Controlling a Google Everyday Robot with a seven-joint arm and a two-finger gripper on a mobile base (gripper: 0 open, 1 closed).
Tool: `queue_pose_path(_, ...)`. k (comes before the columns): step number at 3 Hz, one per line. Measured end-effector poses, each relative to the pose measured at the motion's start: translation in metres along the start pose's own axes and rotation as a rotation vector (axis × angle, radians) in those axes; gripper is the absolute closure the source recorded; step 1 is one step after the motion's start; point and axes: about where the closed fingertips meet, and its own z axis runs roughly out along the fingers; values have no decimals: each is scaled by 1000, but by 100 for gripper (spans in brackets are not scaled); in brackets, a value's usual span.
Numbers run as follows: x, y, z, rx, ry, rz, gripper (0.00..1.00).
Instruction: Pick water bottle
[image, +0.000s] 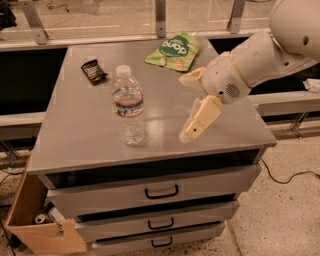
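The water bottle (129, 106) is a clear ribbed plastic bottle with a white cap and a blue, white and red label. It stands upright on the grey cabinet top (85, 130), left of centre. My gripper (184, 108) hangs over the right half of the top, to the right of the bottle and apart from it. Its cream fingers (201, 118) are spread open and hold nothing. The white arm reaches in from the upper right.
A green snack bag (174, 50) lies at the back of the top. A dark wrapped bar (93, 71) lies at the back left. Below the top are three drawers (160, 190). An open cardboard box (31, 225) stands on the floor at the lower left.
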Motion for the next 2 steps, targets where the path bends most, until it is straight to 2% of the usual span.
queue_pose_path(1, -26, 10, 41, -78, -153, -17, 0)
queue_pose_path(2, -51, 22, 68, -130, -272, -29, 0)
